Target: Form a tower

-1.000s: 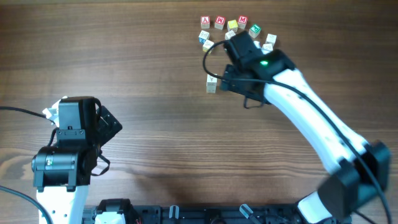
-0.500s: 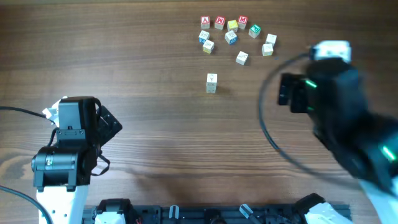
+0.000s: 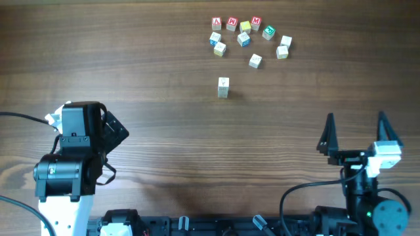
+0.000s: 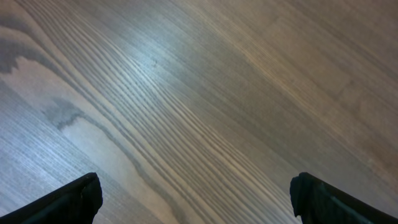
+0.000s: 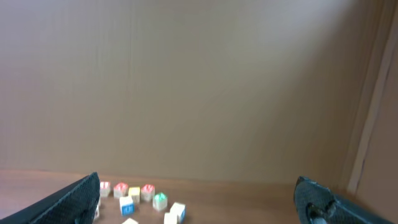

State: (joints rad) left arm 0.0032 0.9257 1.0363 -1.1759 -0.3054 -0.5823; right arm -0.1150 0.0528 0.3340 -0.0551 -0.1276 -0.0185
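Observation:
The tower (image 3: 223,87), a short stack of pale letter cubes, stands alone in the middle of the table, with nothing touching it. My right gripper (image 3: 356,132) is far from it, at the table's near right edge, open, its two fingers pointing toward the back. In the right wrist view the right gripper (image 5: 200,200) is empty, and several loose cubes (image 5: 135,198) lie far ahead on the table. My left gripper (image 4: 199,200) is open over bare wood. The left arm (image 3: 72,154) rests at the near left.
Several loose letter cubes (image 3: 248,34), some with red, blue, green or yellow faces, lie in a cluster at the back, behind the tower. A black rail (image 3: 216,225) runs along the near edge.
The right arm pulled away from the tower, swinging back to the near right edge. The tower stays standing where it was. The left arm has not moved.

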